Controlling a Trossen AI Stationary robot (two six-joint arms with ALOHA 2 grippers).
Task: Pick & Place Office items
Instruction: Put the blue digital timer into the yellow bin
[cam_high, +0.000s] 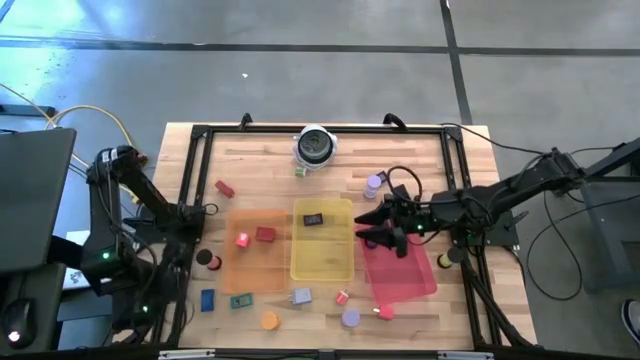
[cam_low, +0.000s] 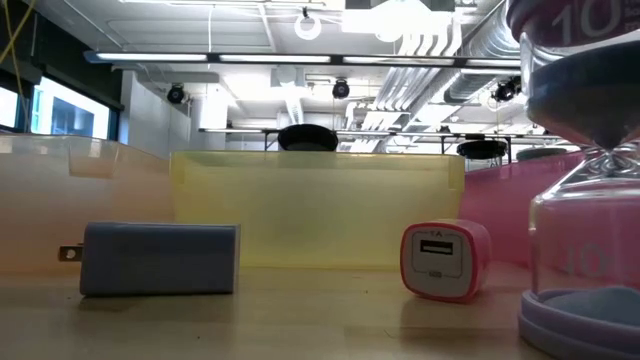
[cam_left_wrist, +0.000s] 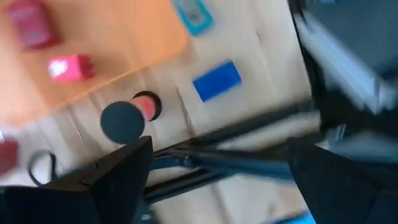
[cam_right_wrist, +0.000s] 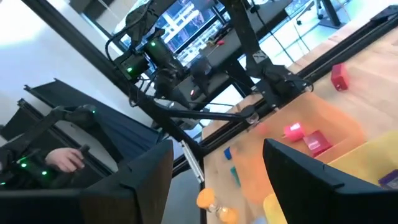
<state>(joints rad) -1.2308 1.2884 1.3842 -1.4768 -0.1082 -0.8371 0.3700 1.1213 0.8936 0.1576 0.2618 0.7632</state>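
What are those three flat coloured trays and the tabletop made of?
The orange tray, yellow tray and red tray look like translucent plastic: the low view shows light glowing through their walls. The table looks like pale wood planks with visible grain.

The desk (cam_high: 470, 300) is pale striped wood inside a black frame (cam_high: 190, 150). Three see-through trays lie side by side: orange (cam_high: 262, 268), yellow (cam_high: 325, 255), pink-red (cam_high: 405, 275). A black block (cam_high: 313, 219) sits in the yellow one; a red block (cam_high: 265, 234) and a bright pink bit (cam_high: 242, 239) in the orange. Nearby are a blue block (cam_high: 207, 298), teal block (cam_high: 241, 300), orange disc (cam_high: 269, 320) and purple disc (cam_high: 351, 318). Both arms are dark.
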